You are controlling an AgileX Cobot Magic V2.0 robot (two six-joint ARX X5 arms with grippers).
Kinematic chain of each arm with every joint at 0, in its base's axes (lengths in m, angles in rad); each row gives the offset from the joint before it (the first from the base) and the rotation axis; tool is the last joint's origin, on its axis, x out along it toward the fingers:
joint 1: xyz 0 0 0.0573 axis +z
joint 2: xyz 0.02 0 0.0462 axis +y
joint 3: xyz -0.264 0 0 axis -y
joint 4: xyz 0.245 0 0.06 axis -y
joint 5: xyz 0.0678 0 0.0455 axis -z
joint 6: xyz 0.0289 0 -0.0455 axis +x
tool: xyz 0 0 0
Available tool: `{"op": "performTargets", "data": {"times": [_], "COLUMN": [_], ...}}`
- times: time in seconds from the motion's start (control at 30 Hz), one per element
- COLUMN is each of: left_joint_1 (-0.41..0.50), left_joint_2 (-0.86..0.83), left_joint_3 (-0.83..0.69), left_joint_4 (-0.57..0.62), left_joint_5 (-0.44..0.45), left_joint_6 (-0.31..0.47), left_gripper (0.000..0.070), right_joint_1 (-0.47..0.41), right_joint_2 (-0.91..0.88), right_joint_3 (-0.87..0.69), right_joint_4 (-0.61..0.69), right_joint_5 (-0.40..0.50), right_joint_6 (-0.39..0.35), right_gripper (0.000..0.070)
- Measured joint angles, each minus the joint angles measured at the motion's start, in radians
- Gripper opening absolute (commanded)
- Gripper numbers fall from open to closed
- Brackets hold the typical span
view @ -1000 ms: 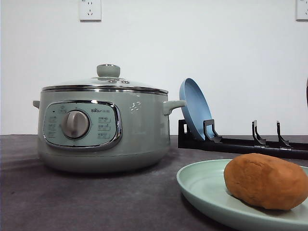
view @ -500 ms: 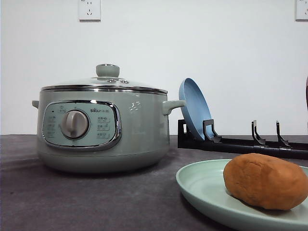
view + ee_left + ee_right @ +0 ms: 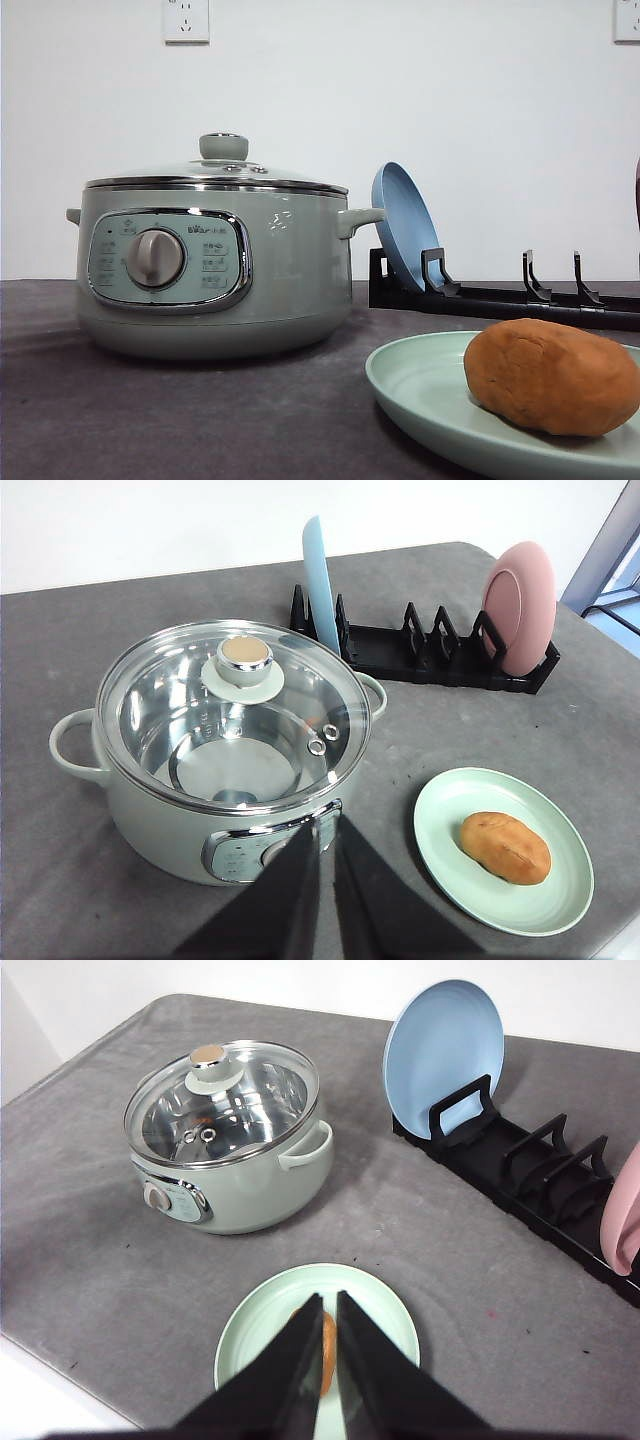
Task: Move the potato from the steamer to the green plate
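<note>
Potato [image 3: 552, 376] is being carried by green plate [image 3: 420, 385]; steamer [image 3: 212, 265] is being kept lidded. Both grippers' jaws are being held closed, nothing gripped: left gripper [image 3: 325, 832], right gripper [image 3: 330, 1310].

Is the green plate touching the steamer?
Apart. The left wrist view shows a strip of bare grey table between the green plate and the steamer.
</note>
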Motion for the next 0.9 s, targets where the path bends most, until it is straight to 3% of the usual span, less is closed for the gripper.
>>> {"op": "performTargets", "data": {"times": [0.1, 0.2, 0.4, 0.5, 0.7, 0.9], "left_joint_1": [0.021, 0.098, 0.341, 0.421, 0.439, 0.439], "left_joint_2": [-0.019, -0.056, -0.213, -0.315, -0.494, -0.57], "left_joint_3": [-0.023, -0.081, -0.386, -0.569, -0.889, -1.039], "left_joint_4": [0.021, 0.084, 0.394, 0.528, 0.657, 0.662], "left_joint_5": [0.002, 0.005, 0.003, 0.003, 0.003, -0.009], "left_joint_6": [0.0, 0.0, 0.0, 0.0, 0.0, 0.0], "left_gripper": [0.0018, 0.0018, 0.0018, 0.0018, 0.0018, 0.0018], "right_joint_1": [0.0, 0.0, 0.0, 0.0, 0.0, 0.0], "right_joint_2": [0.0, 0.0, 0.0, 0.0, 0.0, 0.0], "right_joint_3": [0.0, 0.0, 0.0, 0.0, 0.0, 0.0], "right_joint_4": [0.002, 0.007, 0.007, 0.007, 0.007, 0.007], "right_joint_5": [0.0, -0.001, 0.0, 0.0, 0.0, 0.0], "right_joint_6": [0.0, 0.0, 0.0, 0.0, 0.0, 0.0], "right_gripper": [0.0011, 0.0011, 0.0011, 0.0011, 0.0011, 0.0011]}}
